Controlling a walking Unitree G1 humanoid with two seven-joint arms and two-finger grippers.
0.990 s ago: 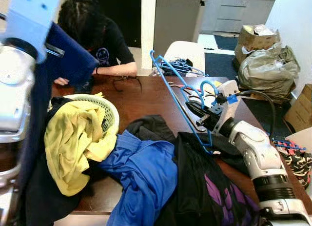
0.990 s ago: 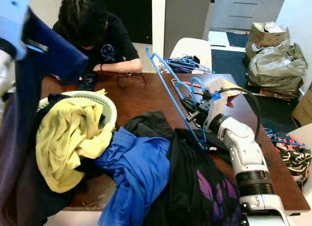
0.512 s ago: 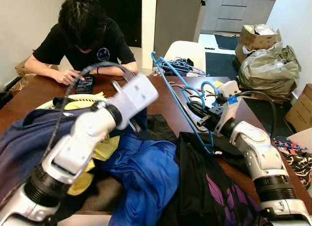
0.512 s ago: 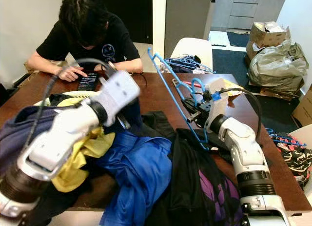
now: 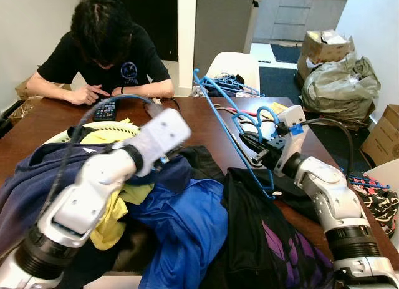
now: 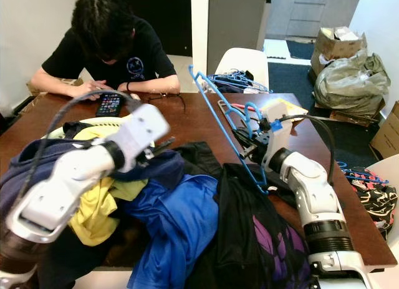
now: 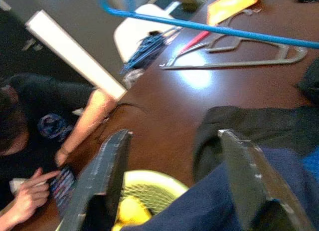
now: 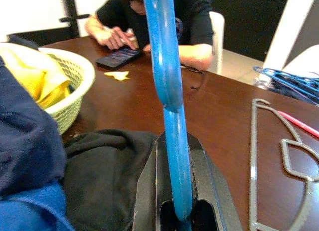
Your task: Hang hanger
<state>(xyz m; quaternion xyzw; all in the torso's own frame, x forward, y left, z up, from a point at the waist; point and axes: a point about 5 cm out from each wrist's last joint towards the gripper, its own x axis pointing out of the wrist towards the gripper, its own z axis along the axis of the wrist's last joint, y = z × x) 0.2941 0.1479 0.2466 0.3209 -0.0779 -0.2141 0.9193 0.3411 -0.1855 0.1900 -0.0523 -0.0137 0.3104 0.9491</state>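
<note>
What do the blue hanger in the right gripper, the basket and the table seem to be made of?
Blue hanger: probably glossy plastic, with a smooth moulded look.
Basket: looks like pale plastic, with lattice-moulded walls.
Table: dark brown wood or veneer, polished enough to reflect light.

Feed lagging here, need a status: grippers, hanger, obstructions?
Right gripper shut on blue hanger, held tilted above table. Left gripper open over navy garment. Clothes pile and a person seated across the table.
</note>
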